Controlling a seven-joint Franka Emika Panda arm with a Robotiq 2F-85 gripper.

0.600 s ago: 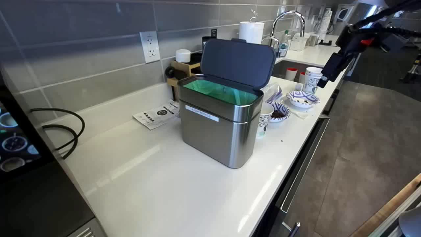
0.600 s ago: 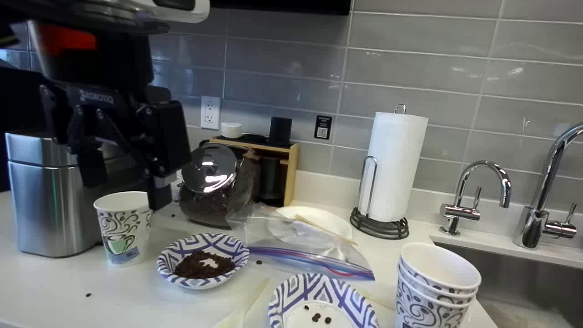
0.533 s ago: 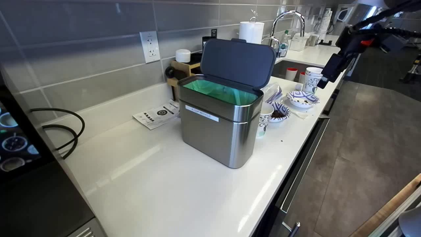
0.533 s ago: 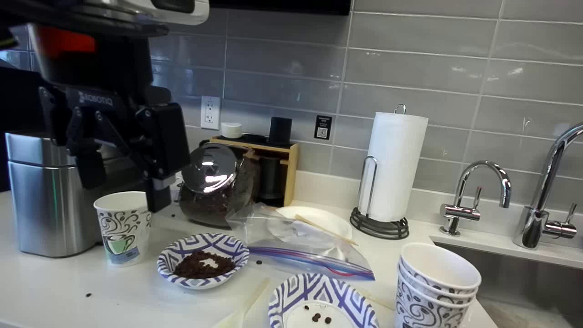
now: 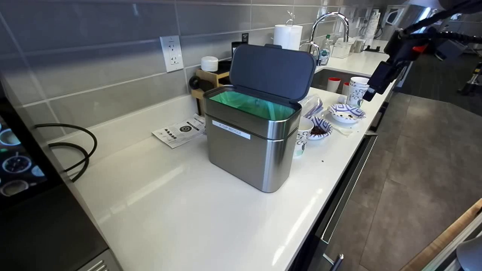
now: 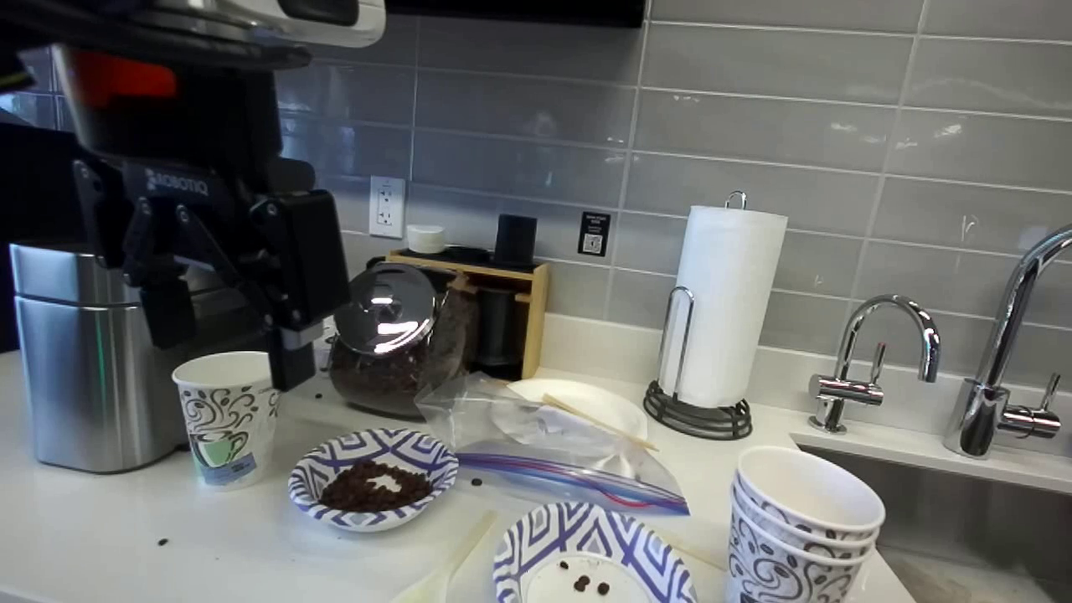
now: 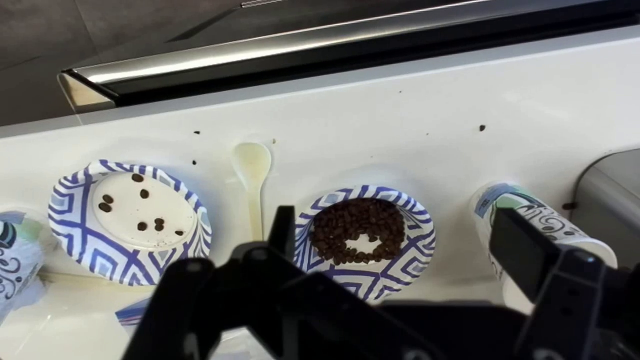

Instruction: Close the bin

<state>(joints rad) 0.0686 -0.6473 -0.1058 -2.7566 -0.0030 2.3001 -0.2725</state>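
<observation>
With spread, empty fingers [image 6: 291, 366], the gripper [image 6: 231, 353] is hanging over the counter [image 5: 180, 226], where the bin [image 5: 248, 154] is standing, lid [image 5: 273, 71] raised, beside a paper cup [image 6: 224, 427] that a low sweep would probably be toppling.

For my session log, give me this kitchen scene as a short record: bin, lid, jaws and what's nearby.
Bin: standing on the counter
Lid: raised, not yet closed
Liner: green, visible inside
Jaws: open, holding nothing, apart from the lid
Paper cup: upright beside the bin
Patterned bowl: holds coffee beans
</observation>
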